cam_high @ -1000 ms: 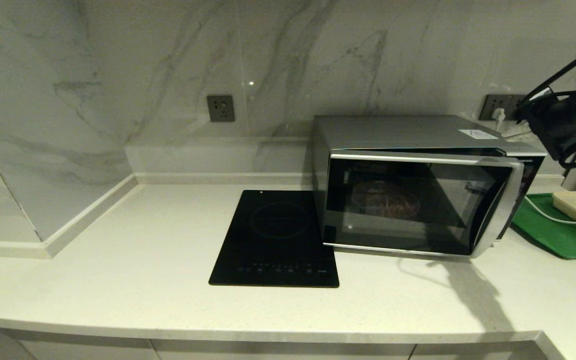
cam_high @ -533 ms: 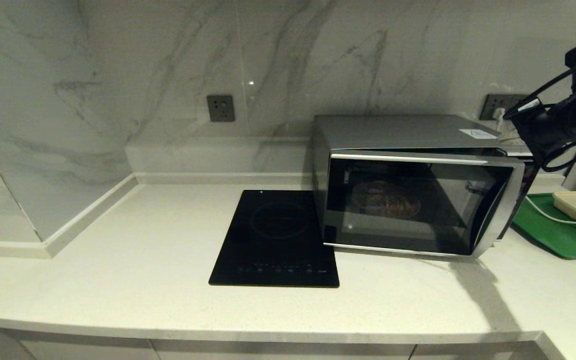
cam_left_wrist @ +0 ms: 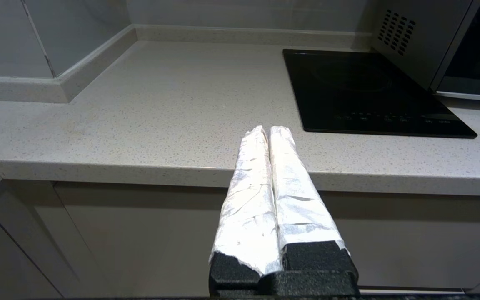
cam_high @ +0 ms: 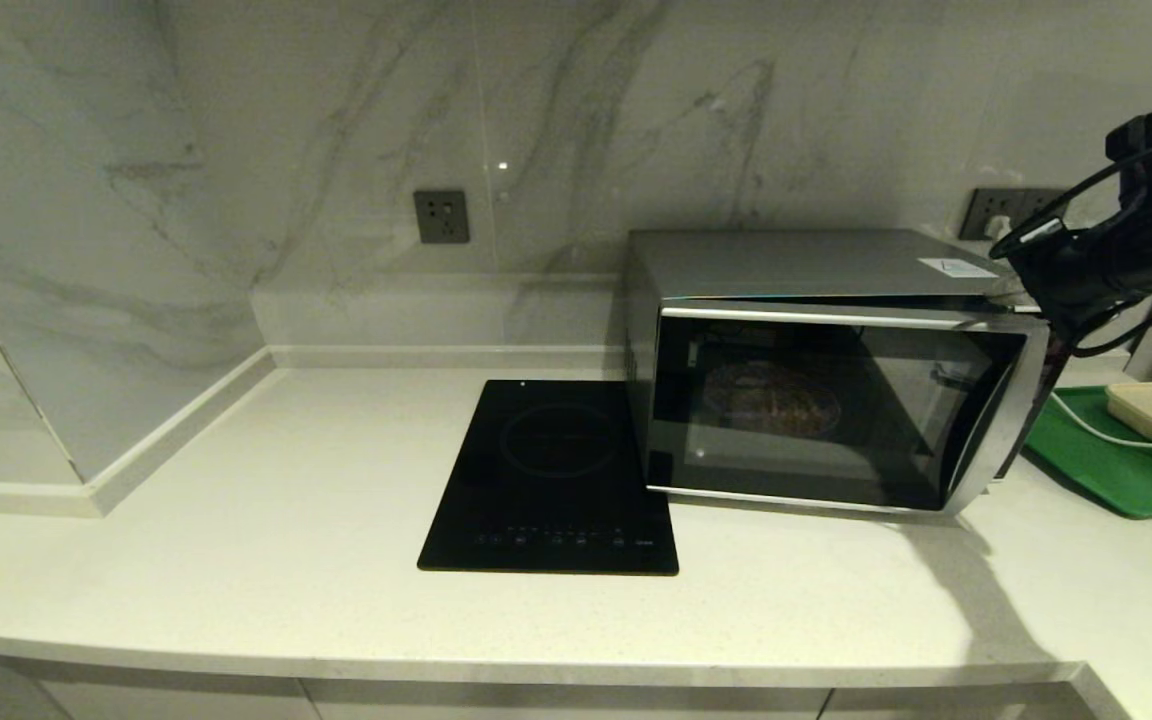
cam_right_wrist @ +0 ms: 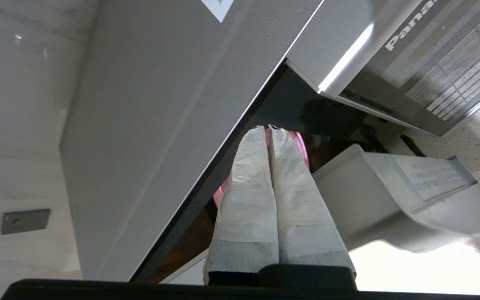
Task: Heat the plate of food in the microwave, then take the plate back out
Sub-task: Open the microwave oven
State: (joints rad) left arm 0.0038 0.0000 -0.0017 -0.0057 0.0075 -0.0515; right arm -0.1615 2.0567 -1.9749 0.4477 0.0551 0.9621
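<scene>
Right gripper [cam_right_wrist: 268, 128] hangs above the microwave's [cam_high: 816, 270] top right corner, its 2 white-wrapped fingers [cam_right_wrist: 248, 183] pressed together and holding nothing. From the right wrist view, the tips point down into the gap where the door [cam_high: 836, 410] stands slightly ajar. The plate [cam_right_wrist: 299, 143] lies inside the cavity, below and beyond those tips.

In the head view the plate is only a dim round shape behind dark, reflective glass, and the food on it cannot be made out. The right arm is cut off by the frame's right edge, but its fingers show near the microwave's top right corner. In the wrist view, only a pink-purple sliver of plate rim shows around the fingers.

The microwave is a silver-grey box with curved trim. It stands on a pale speckled counter [cam_high: 236, 560], just beside a flat black cooktop [cam_high: 551, 480]. A green tray [cam_high: 1096, 460] lies to its right.

Left gripper [cam_left_wrist: 268, 128] hovers by the counter's front edge, its wrapped fingers together.
</scene>
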